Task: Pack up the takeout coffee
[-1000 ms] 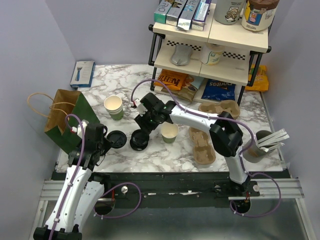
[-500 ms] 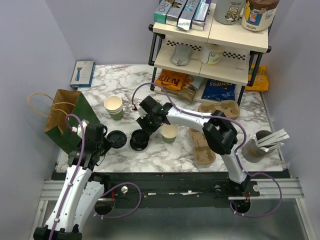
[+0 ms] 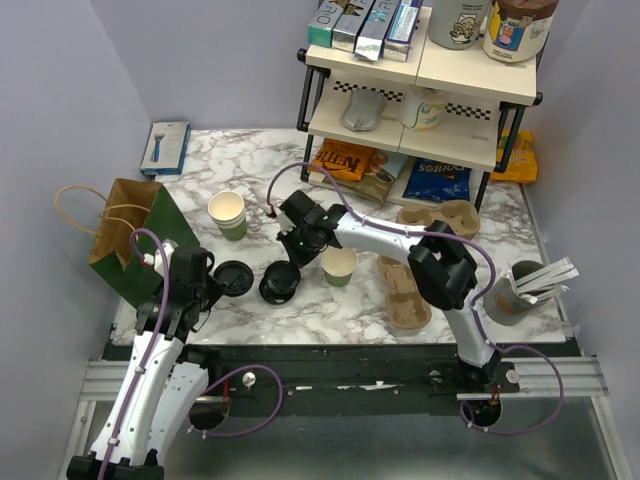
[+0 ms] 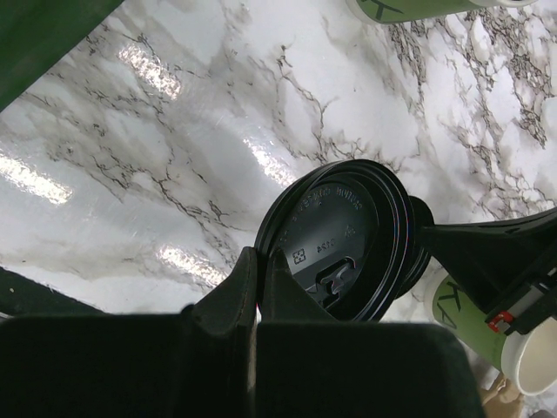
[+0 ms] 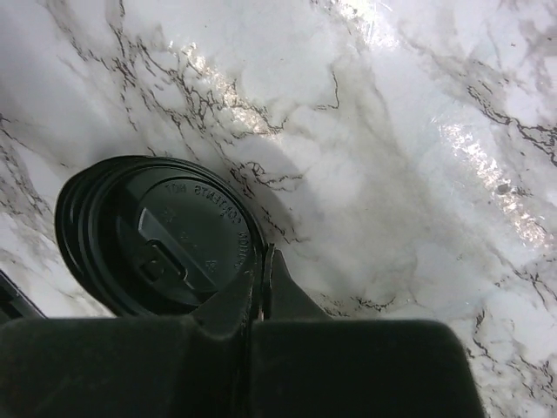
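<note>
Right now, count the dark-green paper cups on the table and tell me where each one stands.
At least 3. A stack of dark-green paper cups stands near the green paper bag; a single one stands mid-table, left of the pulp cup carriers. Cups nested inside either could be hidden.

Low and left of centre in the overhead view a lid [image 3: 233,277] lies just left of a second lid [image 3: 279,283], one cup [image 3: 340,266] right of them, a stack of cups above, bag [image 3: 125,235] far left, carriers [image 3: 405,292] to the right.
</note>
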`<state>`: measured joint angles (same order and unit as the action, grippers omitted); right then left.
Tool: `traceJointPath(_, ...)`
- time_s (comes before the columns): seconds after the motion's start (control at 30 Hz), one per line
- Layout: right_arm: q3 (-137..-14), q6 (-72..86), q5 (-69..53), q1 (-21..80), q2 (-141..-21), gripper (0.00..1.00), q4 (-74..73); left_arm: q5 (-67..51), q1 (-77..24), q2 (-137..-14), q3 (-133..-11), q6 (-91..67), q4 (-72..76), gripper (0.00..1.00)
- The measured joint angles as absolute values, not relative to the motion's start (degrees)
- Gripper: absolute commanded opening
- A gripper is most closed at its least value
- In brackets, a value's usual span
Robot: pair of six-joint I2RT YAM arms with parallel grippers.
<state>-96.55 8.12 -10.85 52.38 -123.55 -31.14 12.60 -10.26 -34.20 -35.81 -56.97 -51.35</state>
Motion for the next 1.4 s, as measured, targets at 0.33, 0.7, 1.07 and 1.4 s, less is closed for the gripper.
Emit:
traceJointPath(0.33,-94.2,15.0,-2.0,50.1,-108.1,0.01,-28.6,5.8,-10.3,-34.1,-32.1,-55.0,-44.1,0.00)
traceJointPath(0.7,-82.3,19.1,8.3,45.7,-88.3,0.01,-22.5,-1.5,-16.2,-43.9,-28.4,-53.0,-29.6,0.00)
traceJointPath(1.07,-73.5,18.3,10.0,45.7,-83.7,0.01,-22.3,-3.6,-17.0,-53.3,-31.5,-45.4,-28.4,0.00)
traceJointPath(1.4,-73.3,16.9,10.0,45.7,-82.6,0.01,-22.0,-4.8,-17.0,-57.5,-33.4,-42.7,-28.0,0.00)
